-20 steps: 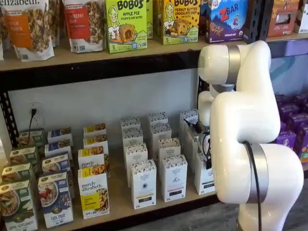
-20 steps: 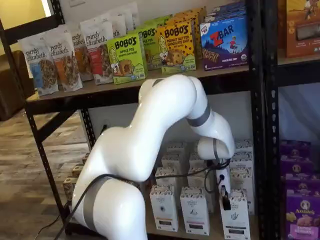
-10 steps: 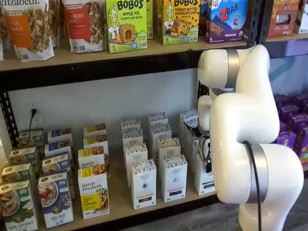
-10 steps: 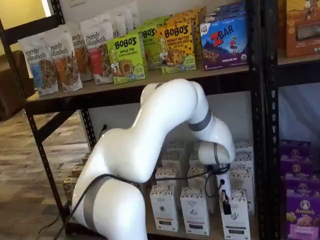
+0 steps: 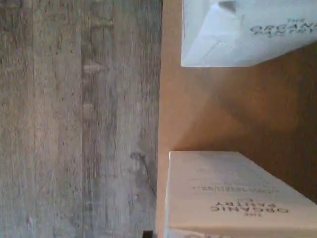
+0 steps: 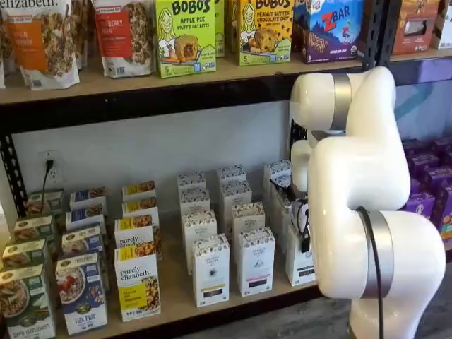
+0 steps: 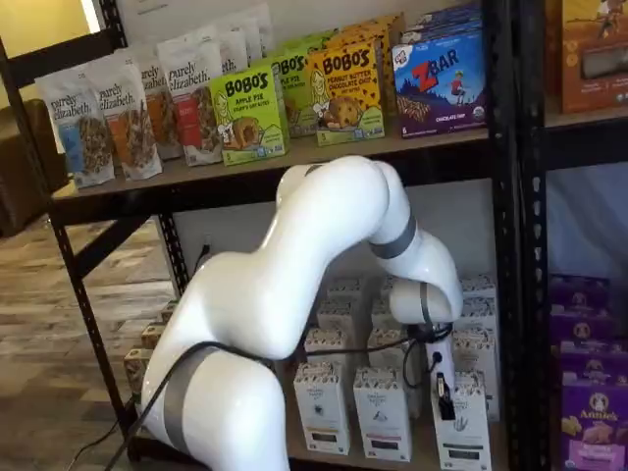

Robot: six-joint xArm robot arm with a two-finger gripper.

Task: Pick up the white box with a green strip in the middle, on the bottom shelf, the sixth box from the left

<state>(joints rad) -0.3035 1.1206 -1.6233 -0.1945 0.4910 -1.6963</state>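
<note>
The white box [image 7: 465, 424] stands at the front right of the bottom shelf [image 6: 176, 295], speckled top, dark band low on its front. In a shelf view it is half hidden behind my arm [image 6: 299, 263]. My gripper [image 7: 444, 394] hangs at the box's upper left edge; only one black finger shows, side-on, so its state is unclear. In a shelf view it shows as a dark shape [image 6: 305, 236] against my white arm. The wrist view shows two white cartons [image 5: 237, 198] [image 5: 247, 29] on the tan shelf board [image 5: 198, 109]; I cannot tell which is the target.
Two like white boxes [image 6: 210, 272] [image 6: 256, 261] stand left of the target, more rows behind. A yellow-labelled "purely elizabeth" box [image 6: 137, 284] stands further left. A black upright [image 7: 505, 245] runs just right of the target. Purple boxes [image 7: 593, 422] fill the neighbouring bay.
My arm has sunk a little, bringing the gripper lower along the white box's front edge. The boxes have not moved.
</note>
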